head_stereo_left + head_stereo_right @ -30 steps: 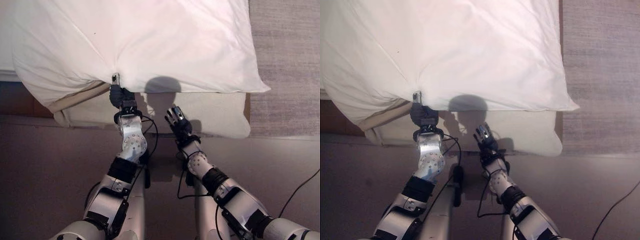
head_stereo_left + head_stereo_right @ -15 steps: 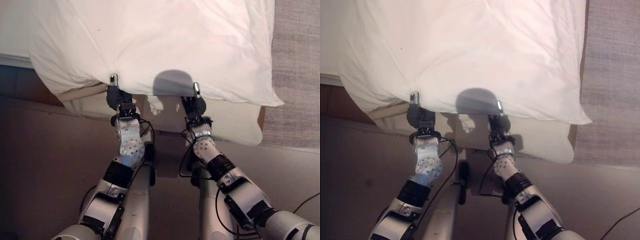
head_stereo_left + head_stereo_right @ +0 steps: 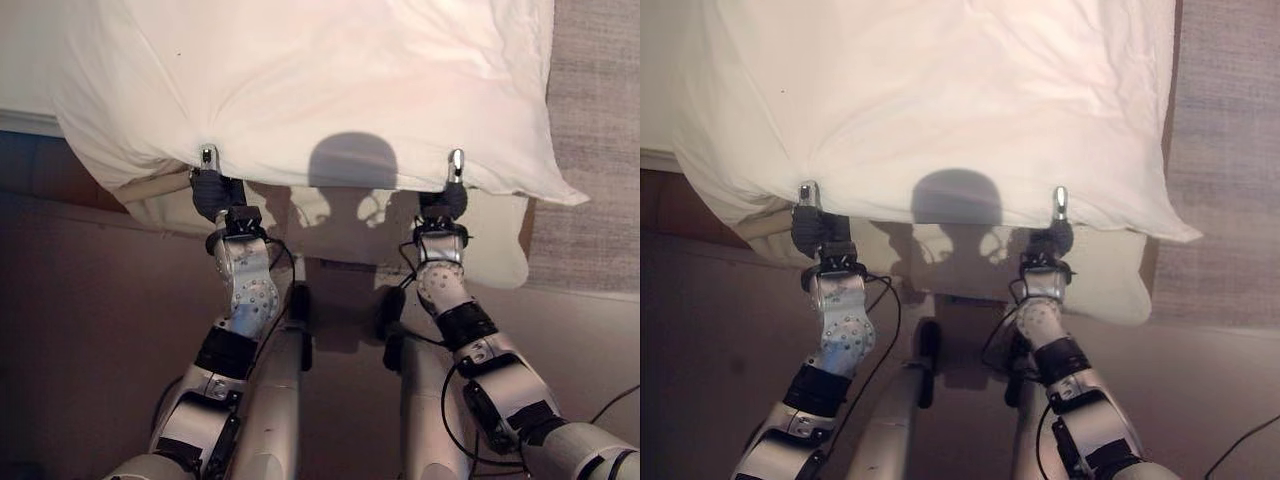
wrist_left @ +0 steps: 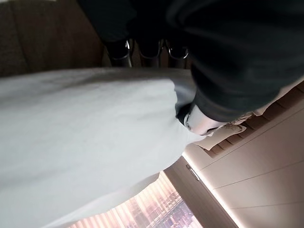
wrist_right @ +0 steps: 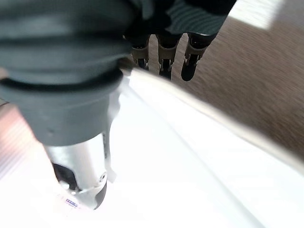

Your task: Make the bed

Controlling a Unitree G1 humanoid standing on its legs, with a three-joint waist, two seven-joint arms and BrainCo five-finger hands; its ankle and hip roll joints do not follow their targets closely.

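A large white duvet [image 3: 320,80] lies across the end of the bed, its near edge hanging over it. My left hand [image 3: 210,188] pinches that edge at the left, thumb on top and fingers underneath, and the cloth puckers around the thumb. My right hand [image 3: 446,198] is open at the same edge further right. In the left wrist view the thumb [image 4: 199,121] presses into the white cloth [image 4: 85,123]. In the right wrist view the thumb [image 5: 80,185] lies on the duvet [image 5: 190,180], and the fingers [image 5: 161,54] are below its edge.
Under the duvet the cream mattress [image 3: 500,245] sticks out toward me. Grey carpet [image 3: 600,120] runs along the right side. Brown floor [image 3: 80,330] lies in front of the bed, with a dark bed frame [image 3: 25,165] at the far left.
My right hand rose from over the mattress's near edge, open, to the duvet's near edge and then shifted to the right. The left hand kept its hold. The view shifted a little.
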